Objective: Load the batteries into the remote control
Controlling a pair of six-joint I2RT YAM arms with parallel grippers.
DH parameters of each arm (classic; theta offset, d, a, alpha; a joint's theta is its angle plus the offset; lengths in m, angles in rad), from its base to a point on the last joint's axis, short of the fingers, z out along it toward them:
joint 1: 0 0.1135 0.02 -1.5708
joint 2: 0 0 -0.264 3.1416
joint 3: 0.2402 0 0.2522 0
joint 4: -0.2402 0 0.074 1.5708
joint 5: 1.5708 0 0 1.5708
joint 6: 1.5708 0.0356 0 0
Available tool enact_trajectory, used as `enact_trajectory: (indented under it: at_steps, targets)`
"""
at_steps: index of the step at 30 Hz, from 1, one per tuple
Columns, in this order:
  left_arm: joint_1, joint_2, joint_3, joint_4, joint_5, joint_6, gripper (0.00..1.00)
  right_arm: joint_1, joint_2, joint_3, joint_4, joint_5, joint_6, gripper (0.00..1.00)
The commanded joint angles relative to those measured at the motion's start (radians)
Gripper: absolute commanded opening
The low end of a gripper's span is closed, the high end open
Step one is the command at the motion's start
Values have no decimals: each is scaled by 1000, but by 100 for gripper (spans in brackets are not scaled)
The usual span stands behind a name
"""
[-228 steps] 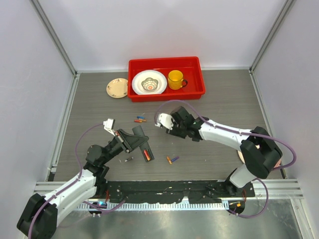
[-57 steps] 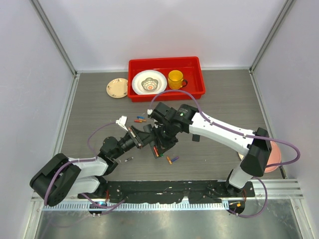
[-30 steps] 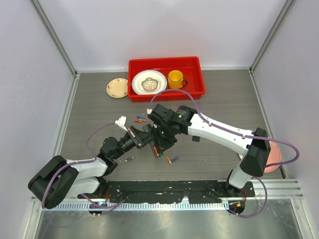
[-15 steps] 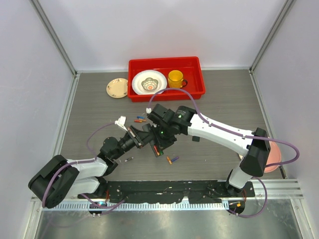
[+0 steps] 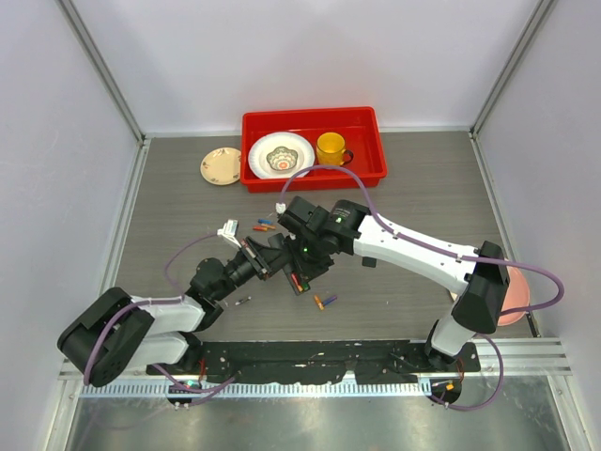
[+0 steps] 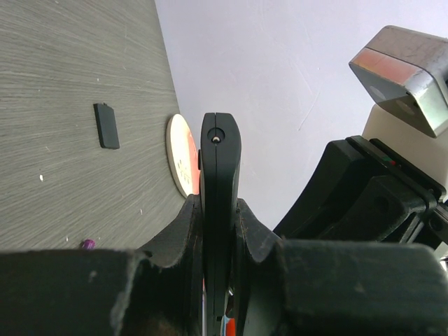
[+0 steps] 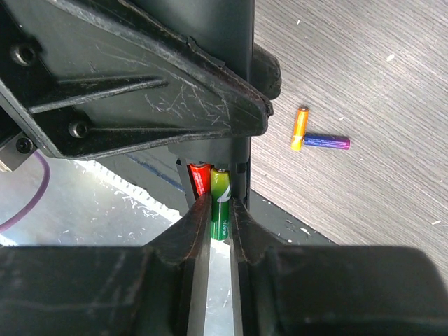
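Where the 2 arms meet above the table, the remote control [image 6: 220,154], a slim bar of smooth black plastic with a rounded end and a small round recess near it, stands edge-on, clamped tight between the fingers of the left gripper [image 6: 219,210]. A glossy red battery [image 7: 199,176] lies in its open compartment. Just beside that, a green battery [image 7: 220,183], pale green at the tip and darker below, lies in the compartment too, at the tips of the narrow, scuffed black fingers of the right gripper [image 7: 218,224], which is opening. The fine print along its side is too small to read. Nearby an orange battery [image 7: 299,128] and a purple battery [image 7: 327,142] with a metallic sheen lie on the table [image 7: 364,84], a grey wood-grain surface, their near ends close together. A small flat matte black rectangle [image 6: 106,126] lies apart from them on the same surface. At the far side a red plastic tray [image 5: 376,169] holds a white patterned bowl [image 5: 282,155] and a yellow cup [image 5: 330,148], with a cream saucer [image 5: 222,165] just left of it.
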Motion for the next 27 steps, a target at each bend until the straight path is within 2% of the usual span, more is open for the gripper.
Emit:
enact_trajectory:
  at_steps: [1,27]
  targets:
    - [-22,-5,15,236,75,-60,0,-17,0,-4,-1,127,-23,20]
    - [-22,68,23,288,62,-62,0,-16,-37,-16,-23,104,-13,31]
